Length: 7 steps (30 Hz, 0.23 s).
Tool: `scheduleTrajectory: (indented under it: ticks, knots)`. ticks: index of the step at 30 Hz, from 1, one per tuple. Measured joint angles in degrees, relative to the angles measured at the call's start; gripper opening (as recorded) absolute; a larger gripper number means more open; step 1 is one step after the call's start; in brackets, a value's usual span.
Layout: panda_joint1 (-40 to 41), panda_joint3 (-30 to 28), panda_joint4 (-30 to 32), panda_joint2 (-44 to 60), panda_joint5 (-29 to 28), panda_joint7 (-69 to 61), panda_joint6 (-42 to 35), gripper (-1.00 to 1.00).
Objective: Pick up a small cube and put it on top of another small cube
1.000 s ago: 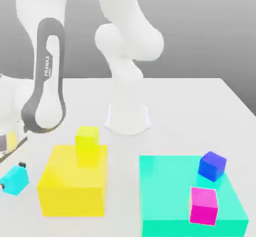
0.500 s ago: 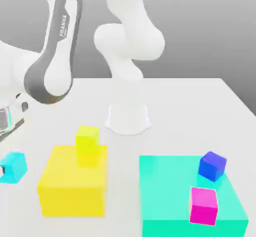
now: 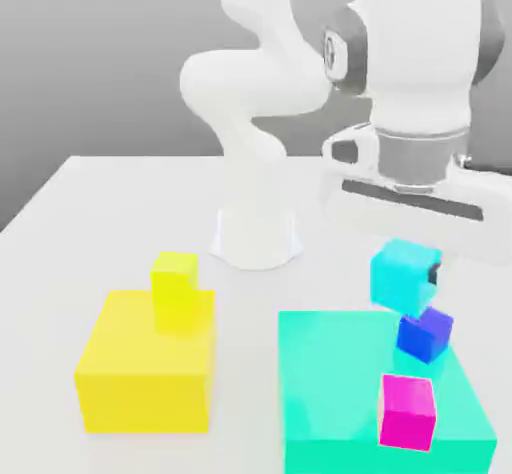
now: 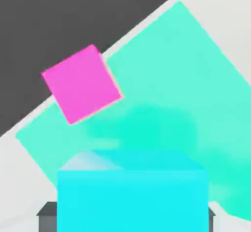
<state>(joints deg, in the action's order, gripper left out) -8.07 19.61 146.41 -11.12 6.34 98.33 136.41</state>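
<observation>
My gripper (image 3: 407,278) is shut on the small cube (image 3: 398,268), a light cyan one, and holds it in the air. It hangs just above another small cube (image 3: 424,334), the dark blue one, which rests near the far right corner of the large turquoise block (image 3: 330,382). The two cubes look close but apart. In the hand view the cyan cube (image 4: 131,192) sits between the dark fingers (image 4: 47,215), over the turquoise block (image 4: 176,89). The cyan cube hides the dark blue cube in that view.
A magenta cube (image 3: 408,412) stands on the turquoise block nearer the front, also seen from the hand (image 4: 82,83). On the exterior view's left a small yellow cube (image 3: 175,287) sits on a large yellow block (image 3: 145,372). The arm's white base (image 3: 257,237) stands behind.
The arm swung from the exterior view's left across to its right, carrying the cyan cube up from table level to just above the dark blue cube.
</observation>
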Motion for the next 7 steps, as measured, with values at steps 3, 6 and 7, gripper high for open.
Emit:
scheduleTrajectory:
  ticks: [3, 6, 7]
  knots:
    - [-0.01, 1.21, 1.89, 4.66, -2.67, 1.98, 5.92, -1.0]
    - [0.15, 1.49, 2.47, 6.42, -3.46, 2.59, 8.15, 1.0]
    - [0.15, 1.49, 2.47, 6.42, -3.46, 2.59, 8.15, 1.0]
